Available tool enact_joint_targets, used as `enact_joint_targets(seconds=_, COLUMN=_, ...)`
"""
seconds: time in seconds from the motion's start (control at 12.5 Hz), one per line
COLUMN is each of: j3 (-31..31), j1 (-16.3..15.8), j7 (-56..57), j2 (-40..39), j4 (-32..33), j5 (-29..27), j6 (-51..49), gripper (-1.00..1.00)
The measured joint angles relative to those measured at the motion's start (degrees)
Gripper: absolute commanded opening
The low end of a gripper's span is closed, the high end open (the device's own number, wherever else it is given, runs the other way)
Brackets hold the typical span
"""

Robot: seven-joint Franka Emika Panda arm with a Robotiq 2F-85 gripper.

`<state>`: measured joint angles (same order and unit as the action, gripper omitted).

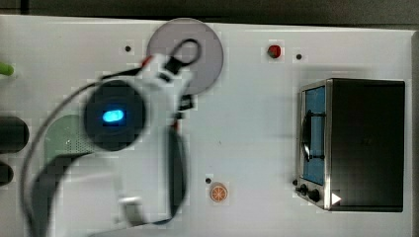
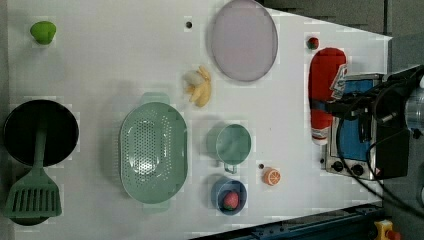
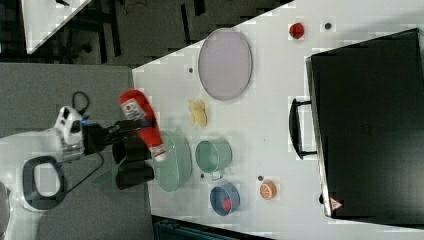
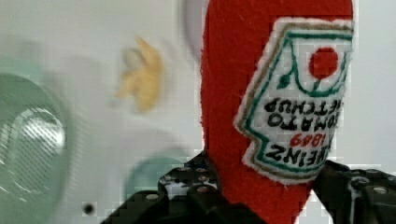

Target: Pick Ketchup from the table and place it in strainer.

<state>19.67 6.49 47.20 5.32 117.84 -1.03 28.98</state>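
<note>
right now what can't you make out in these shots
- Top view: the blurred robot arm covers most of the strainer, and I cannot pick out the ketchup bottle under it.
- Wrist view: the ketchup bottle runs off the picture's edge, so its cap is cut off.
- Wrist view: the yellow item is too blurred to identify.
- Right view: the black pan is partly hidden behind the bottle and gripper.
</note>
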Motion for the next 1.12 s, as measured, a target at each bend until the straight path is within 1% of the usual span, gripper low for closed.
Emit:
enact_joint_targets(seconds=0.16, j3=5.8, j1=-0.6, j7=-8.7, j2=-1.2, j4=-0.4, j5=-0.1, j6=0.1, gripper=0.21)
enact_joint_targets(seconds=0.32, j3=12.3, j1=-1.6, j7=-17.6, j2=-5.3, j4=-0.1, j5=0.0, j6=0.4, gripper=0.21)
enact_joint_targets(seconds=0.56, j3=18.9, j1=-4.6, j7=-29.7, j2=-12.7, j4=1.7, j5=0.1, j6=6.5, gripper=0.21)
enact_joint_targets(seconds=0.72, j3=21.8, j1=-6.1, j7=-37.3, j2=-17.9, j4=1.9, j5=1.3, j6=9.8, gripper=0.21)
enact_joint_targets(seconds=0.88, j3=23.0, j1=-7.1, j7=-42.0, j2=-22.6, j4=2.7, j5=2.4, j6=14.5, gripper=0.21)
enact_joint_targets(seconds=0.96, j3=22.6, j1=-7.8, j7=-43.8, j2=-24.8, j4=2.9, j5=4.1, j6=16.7, gripper=0.21)
enact_joint_targets(seconds=1.12, j3=21.8, j1=-8.4, j7=-45.8, j2=-28.5, j4=3.1, j5=5.5, j6=19.9, gripper=0.21)
